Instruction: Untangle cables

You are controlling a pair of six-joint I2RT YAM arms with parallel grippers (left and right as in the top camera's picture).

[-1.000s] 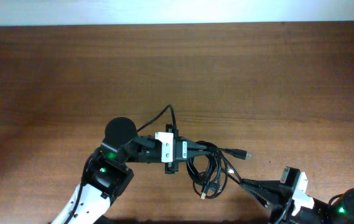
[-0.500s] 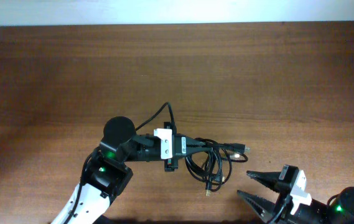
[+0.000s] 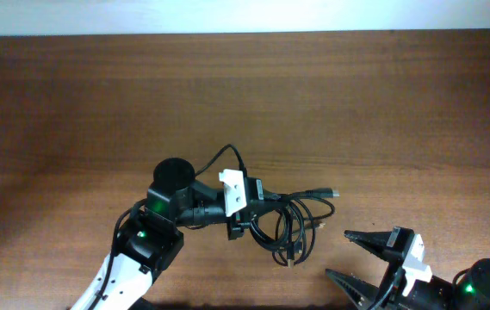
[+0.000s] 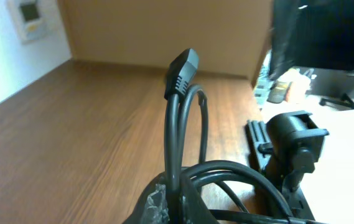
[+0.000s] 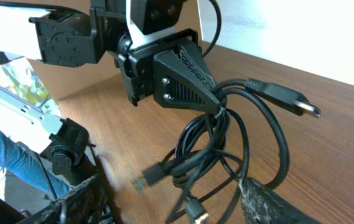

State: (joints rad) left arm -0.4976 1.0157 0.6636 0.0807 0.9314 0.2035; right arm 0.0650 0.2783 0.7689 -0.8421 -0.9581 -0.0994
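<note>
The cables (image 3: 292, 231) are a knotted bundle of thin black cords hanging in loops from my left gripper (image 3: 257, 207), which is shut on the bundle's upper strands. One plug (image 3: 330, 193) sticks out to the right. In the left wrist view a cord runs up from between the fingers (image 4: 158, 202) to a black plug (image 4: 183, 70). In the right wrist view the left gripper (image 5: 209, 93) pinches the cables (image 5: 226, 146); a blue-tipped USB plug (image 5: 148, 178) and a silvery-tipped plug (image 5: 302, 107) show. My right gripper (image 3: 341, 256) stands open to the bundle's right, nothing between its fingers (image 5: 275, 205).
The brown wooden table (image 3: 382, 103) ends at a white wall along its far side. The left arm's own thicker black cable (image 3: 226, 157) arcs above its wrist, beside its round black joint (image 3: 174, 176). The right arm's base (image 4: 293, 146) stands near the table's right edge.
My right gripper has opened and let go of the cables. The bundle has swung left and now hangs from the left gripper, which turned slightly.
</note>
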